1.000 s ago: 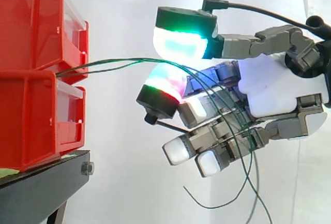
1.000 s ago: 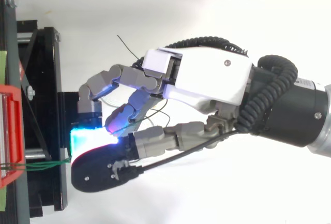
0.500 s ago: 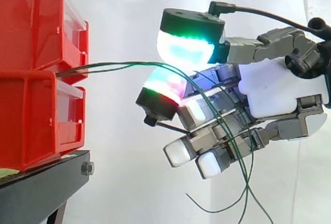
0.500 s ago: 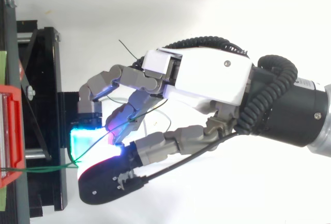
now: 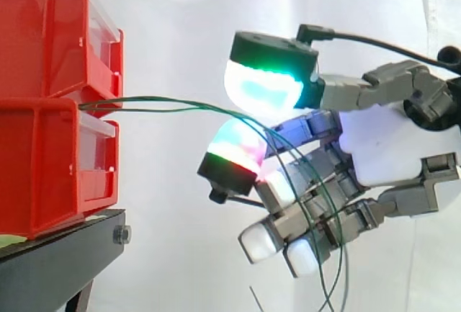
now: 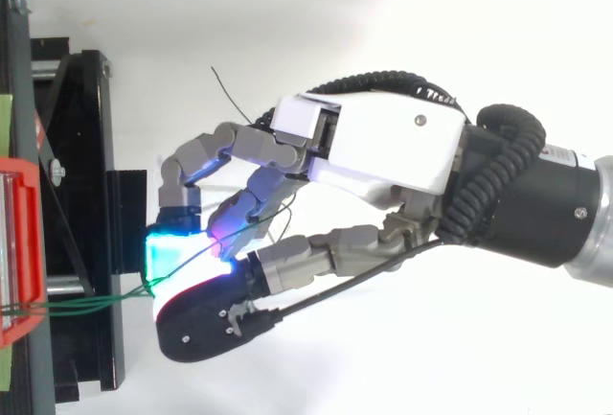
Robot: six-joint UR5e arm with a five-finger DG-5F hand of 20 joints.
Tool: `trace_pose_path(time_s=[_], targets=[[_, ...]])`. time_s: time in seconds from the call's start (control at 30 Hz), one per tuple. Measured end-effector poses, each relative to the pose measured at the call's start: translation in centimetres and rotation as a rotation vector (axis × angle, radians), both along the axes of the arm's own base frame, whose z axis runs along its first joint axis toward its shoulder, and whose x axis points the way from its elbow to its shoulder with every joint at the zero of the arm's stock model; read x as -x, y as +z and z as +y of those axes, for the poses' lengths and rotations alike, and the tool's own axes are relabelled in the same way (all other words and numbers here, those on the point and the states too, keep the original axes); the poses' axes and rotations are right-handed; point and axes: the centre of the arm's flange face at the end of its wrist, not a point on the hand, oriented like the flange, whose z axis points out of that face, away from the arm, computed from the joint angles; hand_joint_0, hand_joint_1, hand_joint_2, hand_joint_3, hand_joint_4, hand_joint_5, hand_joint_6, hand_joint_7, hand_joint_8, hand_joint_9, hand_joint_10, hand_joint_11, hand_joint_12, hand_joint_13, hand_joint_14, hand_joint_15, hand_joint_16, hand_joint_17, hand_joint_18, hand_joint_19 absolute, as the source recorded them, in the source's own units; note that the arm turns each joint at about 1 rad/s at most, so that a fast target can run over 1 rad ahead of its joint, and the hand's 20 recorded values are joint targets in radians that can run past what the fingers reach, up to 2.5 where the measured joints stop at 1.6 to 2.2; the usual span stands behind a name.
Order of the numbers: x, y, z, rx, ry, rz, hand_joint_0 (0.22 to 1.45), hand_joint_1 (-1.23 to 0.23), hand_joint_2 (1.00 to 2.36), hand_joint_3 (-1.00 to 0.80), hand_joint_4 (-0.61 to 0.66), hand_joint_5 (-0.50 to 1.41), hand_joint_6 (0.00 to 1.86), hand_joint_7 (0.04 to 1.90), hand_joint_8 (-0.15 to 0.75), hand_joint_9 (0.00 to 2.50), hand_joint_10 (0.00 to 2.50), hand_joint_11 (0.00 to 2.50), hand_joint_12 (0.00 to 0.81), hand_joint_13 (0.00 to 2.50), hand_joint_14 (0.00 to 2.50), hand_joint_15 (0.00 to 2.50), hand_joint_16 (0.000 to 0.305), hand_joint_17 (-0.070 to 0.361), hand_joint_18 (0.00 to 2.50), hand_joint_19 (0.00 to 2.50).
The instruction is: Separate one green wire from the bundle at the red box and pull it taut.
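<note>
Green wire (image 5: 166, 98) caught in the hand (image 5: 392, 135), not yet taut and not clearly on its own.
Comes out from between the two stacked red bins (image 5: 43, 52), runs almost level to the right, then turns down between the cyan-green thumb pad (image 5: 266, 85) and the curled fingers (image 5: 261, 243), trailing loose below. Fingers bent round it, thumb close above, with a slim gap between the pads in the side view; probably a hooking hold, not a hard pinch. Second strand (image 5: 144, 109) leaves the bins just beneath and also seems to reach the hand, so separation looks unfinished. Slight upward bow in the span: some slack left to draw out, away from the bins. Thin, dark green, springy by its curve.
</note>
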Motion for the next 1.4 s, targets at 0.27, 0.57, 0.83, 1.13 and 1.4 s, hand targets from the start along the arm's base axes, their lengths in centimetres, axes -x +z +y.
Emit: trace_pose_path(time_s=[0.27, 0.57, 0.83, 1.13, 1.4], targets=[[0.1, -0.5, 0.0, 0.000, 0.001, 0.000, 0.65, -0.83, 1.01, -0.36, 0.11, -0.16, 0.87, 1.08, 0.267, 1.03, 0.02, 0.76, 0.369, 0.82, 0.02, 0.54, 0.053, 0.119, 0.71, 0.63], [0.1, -0.5, 0.0, -0.002, -0.001, -0.001, 0.55, -0.80, 1.00, -0.50, 0.14, -0.16, 0.88, 1.04, 0.270, 1.03, 0.02, 0.75, 0.367, 0.81, 0.02, 0.53, 0.054, 0.122, 0.71, 0.63], [-0.2, 1.0, 0.0, -0.016, -0.001, -0.010, 0.58, -0.59, 1.00, -0.45, 0.13, -0.16, 0.87, 1.07, 0.268, 1.05, 0.02, 0.74, 0.371, 0.82, 0.02, 0.55, 0.054, 0.122, 0.71, 0.64], [0.2, 2.0, 0.0, -0.010, 0.002, 0.027, 0.61, -0.74, 1.02, -0.21, 0.11, -0.17, 0.88, 1.07, 0.273, 1.01, 0.02, 0.75, 0.369, 0.81, 0.02, 0.54, 0.054, 0.122, 0.71, 0.64], [0.8, 3.0, -0.1, -0.004, 0.004, 0.043, 0.71, -0.95, 1.01, -0.42, 0.11, -0.18, 0.90, 1.03, 0.255, 0.95, 0.02, 0.75, 0.351, 0.77, 0.02, 0.52, 0.053, 0.119, 0.68, 0.57]])
